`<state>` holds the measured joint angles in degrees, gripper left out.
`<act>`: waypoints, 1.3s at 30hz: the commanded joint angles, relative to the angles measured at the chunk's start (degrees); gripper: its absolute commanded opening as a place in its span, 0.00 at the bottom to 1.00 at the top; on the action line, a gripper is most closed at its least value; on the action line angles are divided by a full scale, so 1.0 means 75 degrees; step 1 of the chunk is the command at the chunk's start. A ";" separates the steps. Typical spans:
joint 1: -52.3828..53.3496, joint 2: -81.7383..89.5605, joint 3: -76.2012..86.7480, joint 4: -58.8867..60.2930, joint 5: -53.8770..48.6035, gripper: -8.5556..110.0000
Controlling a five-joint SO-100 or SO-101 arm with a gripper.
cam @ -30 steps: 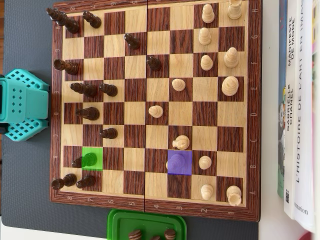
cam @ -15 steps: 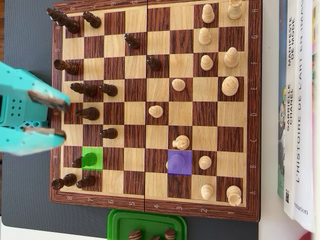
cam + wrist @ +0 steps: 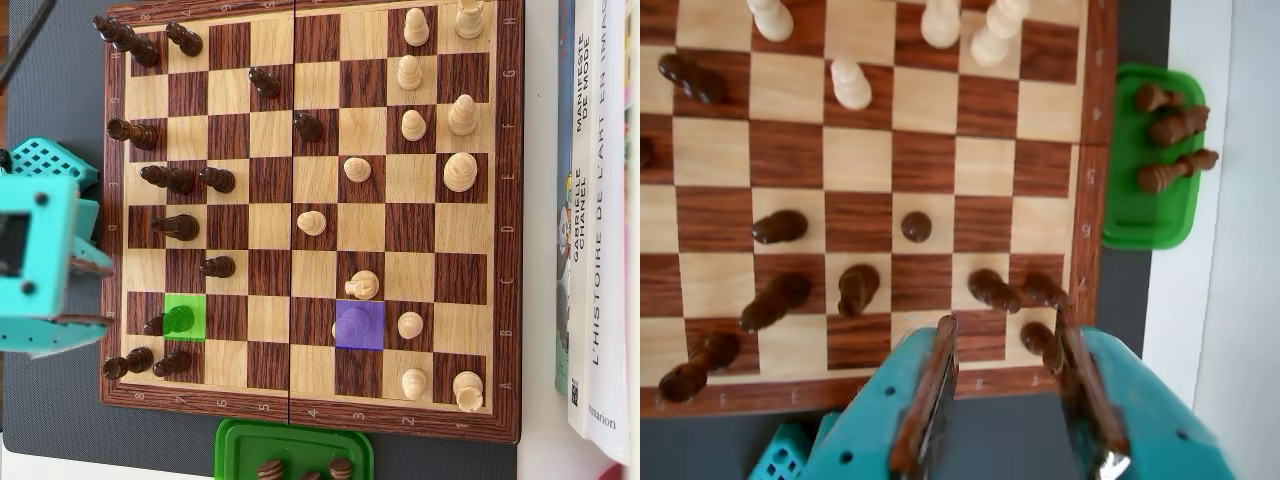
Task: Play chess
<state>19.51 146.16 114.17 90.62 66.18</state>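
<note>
- At the bottom edge of the wrist view, teal gripper (image 3: 1005, 345), jaws spread apart with nothing between them, hanging over the near border of the chessboard (image 3: 1095, 215).
- Beside the right fingertip, dark piece (image 3: 1042, 343) on the corner square; just above it two more dark pieces (image 3: 994, 290), leaning.
- Toward the middle of the wrist view, lone dark pawn (image 3: 916, 226) on a light square, apart from its neighbours.
- Along the top of that frame, light pieces (image 3: 851, 83), partly cut off by the edge.
- At the right edge, green tray (image 3: 1140, 225) off the board, holding three captured dark pieces (image 3: 1172, 127).
- Seen from overhead, gripper (image 3: 90, 290) at the left edge of the frame, level with the lower rows of the board.
- Lower left of the overhead view, green marked square (image 3: 186, 317) with a dark piece on it.
- Lower centre, purple marked square (image 3: 360, 325), just below a light piece (image 3: 363, 285).
- Far right of the overhead view, books (image 3: 600, 200) lying beside the board.
</note>
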 commanded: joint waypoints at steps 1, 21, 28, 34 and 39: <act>0.0305 -0.0609 -0.0668 0.0352 -0.0258 0.20; 0.1488 -0.2953 -0.0258 0.0281 -0.0891 0.20; 0.1500 -0.3715 -0.0270 0.0281 -0.0891 0.20; 0.1465 -0.4102 -0.0281 -0.0094 -0.0891 0.20; 0.1371 -0.4348 -0.0305 -0.0375 -0.0891 0.20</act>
<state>29.97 113.64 113.03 88.51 59.77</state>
